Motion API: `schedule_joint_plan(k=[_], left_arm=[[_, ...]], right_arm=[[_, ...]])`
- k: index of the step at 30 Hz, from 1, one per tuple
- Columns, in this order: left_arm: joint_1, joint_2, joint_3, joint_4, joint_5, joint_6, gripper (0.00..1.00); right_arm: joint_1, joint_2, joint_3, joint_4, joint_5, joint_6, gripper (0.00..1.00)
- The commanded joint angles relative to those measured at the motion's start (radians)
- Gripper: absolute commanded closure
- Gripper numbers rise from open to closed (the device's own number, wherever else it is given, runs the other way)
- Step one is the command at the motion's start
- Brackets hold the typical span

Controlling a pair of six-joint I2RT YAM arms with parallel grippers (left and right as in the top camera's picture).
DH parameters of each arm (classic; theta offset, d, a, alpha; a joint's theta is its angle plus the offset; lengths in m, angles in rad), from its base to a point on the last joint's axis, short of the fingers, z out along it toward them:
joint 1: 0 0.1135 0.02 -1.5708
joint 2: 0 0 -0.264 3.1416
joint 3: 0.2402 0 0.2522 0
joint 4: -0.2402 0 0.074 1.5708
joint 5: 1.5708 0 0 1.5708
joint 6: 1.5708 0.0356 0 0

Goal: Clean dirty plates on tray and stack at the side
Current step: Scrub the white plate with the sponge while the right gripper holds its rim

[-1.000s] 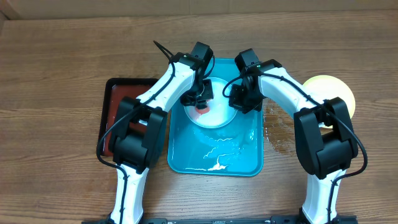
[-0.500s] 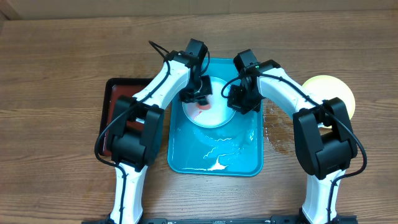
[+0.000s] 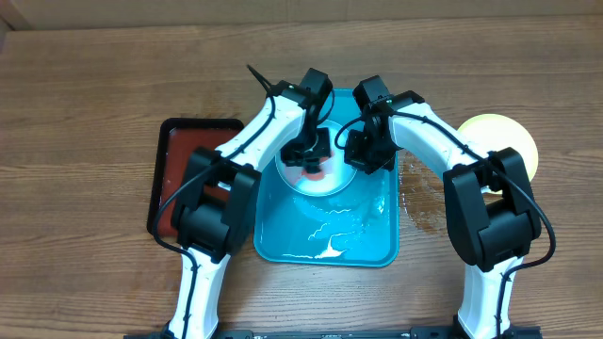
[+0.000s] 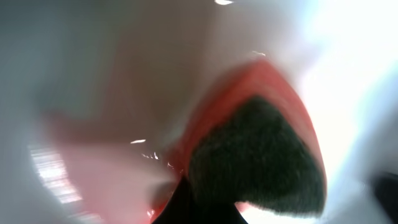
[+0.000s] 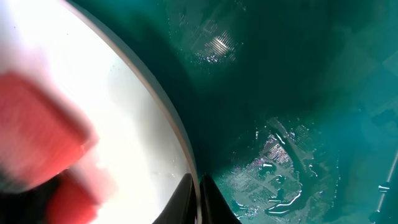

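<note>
Now you're scrubbing: left gripper [image 3: 309,151] clamps the red sponge [image 4: 255,162] on the pale plate [image 3: 332,181] in the turquoise tray [image 3: 283,231], right gripper [image 5: 199,200] pinches its rim; next, likely stacking.

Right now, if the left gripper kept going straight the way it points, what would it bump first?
The left gripper points down with a red sponge in its jaws, seemingly pressed on the pale plate in the turquoise tray. So the plate comes first, though blur leaves depth unsure.
</note>
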Motion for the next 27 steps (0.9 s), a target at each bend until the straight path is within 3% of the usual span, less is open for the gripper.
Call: schedule_joint_plan(k=[1, 5, 8, 12, 18, 22, 27], left_arm=[[0.050, 0.024, -0.003, -0.031, -0.324, 0.001, 0.96], [0.052, 0.024, 0.002, -0.032, -0.469, 0.031, 0.96], [0.053, 0.024, 0.020, -0.022, -0.476, 0.030, 0.96], [0.053, 0.025, 0.023, 0.036, -0.259, 0.030, 0.96], [0.021, 0.029, -0.055, 0.218, 0.312, 0.053, 0.96], [-0.019, 0.029, -0.103, 0.245, 0.373, 0.051, 0.96], [-0.010, 0.023, -0.104, 0.153, 0.348, 0.051, 0.96]], right_arm=[[0.000, 0.018, -0.017, 0.001, 0.043, 0.005, 0.96], [0.000, 0.018, -0.017, 0.001, 0.043, 0.005, 0.96], [0.000, 0.018, -0.017, 0.001, 0.043, 0.005, 0.96], [0.000, 0.018, -0.017, 0.000, 0.043, 0.004, 0.96], [0.000, 0.018, -0.017, -0.010, 0.043, 0.004, 0.96], [0.000, 0.018, -0.017, -0.016, 0.043, 0.004, 0.96], [0.000, 0.018, -0.017, -0.016, 0.043, 0.004, 0.96]])
